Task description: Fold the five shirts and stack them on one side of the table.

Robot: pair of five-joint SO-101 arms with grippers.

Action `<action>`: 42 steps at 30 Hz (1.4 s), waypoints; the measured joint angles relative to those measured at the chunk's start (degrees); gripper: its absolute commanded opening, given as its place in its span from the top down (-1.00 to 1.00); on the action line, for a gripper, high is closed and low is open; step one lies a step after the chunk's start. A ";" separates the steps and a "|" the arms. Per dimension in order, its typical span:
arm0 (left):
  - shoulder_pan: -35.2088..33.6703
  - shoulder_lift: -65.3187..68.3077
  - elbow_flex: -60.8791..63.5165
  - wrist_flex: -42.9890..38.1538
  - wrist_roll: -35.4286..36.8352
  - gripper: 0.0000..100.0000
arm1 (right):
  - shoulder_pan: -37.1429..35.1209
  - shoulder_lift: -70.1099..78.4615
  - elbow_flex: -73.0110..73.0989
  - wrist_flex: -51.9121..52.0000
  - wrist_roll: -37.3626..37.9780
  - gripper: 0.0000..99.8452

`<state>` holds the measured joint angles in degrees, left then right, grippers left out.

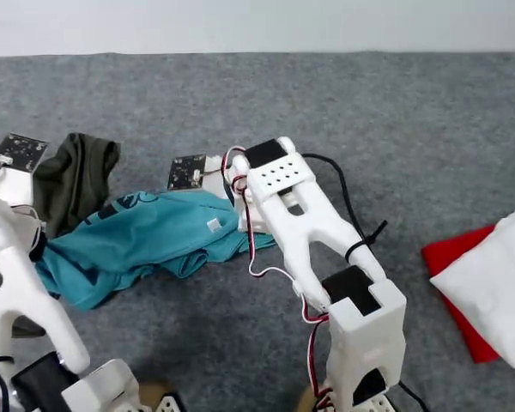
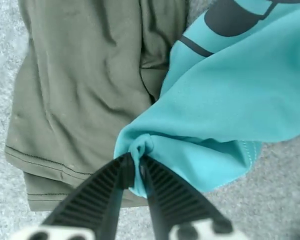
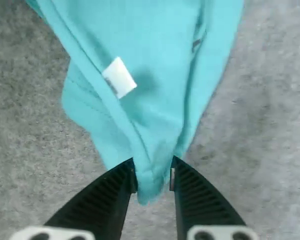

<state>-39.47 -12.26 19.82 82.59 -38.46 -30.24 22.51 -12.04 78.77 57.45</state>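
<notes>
Item one, my left gripper (image 2: 134, 169): fingers drawn nearly together, pinching a bunched corner of the teal shirt (image 2: 230, 115), just above the olive shirt (image 2: 80, 85). Item two, my right gripper (image 3: 152, 181): fingers slightly apart, around a folded edge of the same shirt, near its white label (image 3: 119, 77). The teal shirt hangs crumpled between both arms, mid-table (image 1: 369, 112). A white shirt (image 1: 493, 275) lies on a red shirt (image 1: 451, 262) at the right edge.

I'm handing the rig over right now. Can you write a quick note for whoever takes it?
Left tool: shut on one end of the teal shirt.
Right tool: part open around its other end.
It lies bunched mid-table, against the crumpled olive shirt.
Done, it seems: white shirt lying on red shirt at the right edge of the table.
Left: fold teal and olive, then stack.
</notes>
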 measured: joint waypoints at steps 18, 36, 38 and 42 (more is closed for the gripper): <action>0.35 0.00 0.00 0.00 0.00 1.00 | 0.09 2.90 -1.23 0.00 5.01 0.98; 11.08 -16.00 -2.99 2.29 12.48 1.00 | 6.33 -4.13 -19.34 1.05 1.76 0.98; 14.15 -19.25 -2.99 2.29 16.53 0.99 | 7.65 -5.98 -20.48 1.05 -0.62 0.98; 19.69 -25.58 -2.99 0.09 25.49 0.99 | 10.90 -10.99 -20.92 1.05 -5.01 0.98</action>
<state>-19.78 -37.85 16.84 82.68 -12.97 -19.34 11.52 -32.97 79.82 52.44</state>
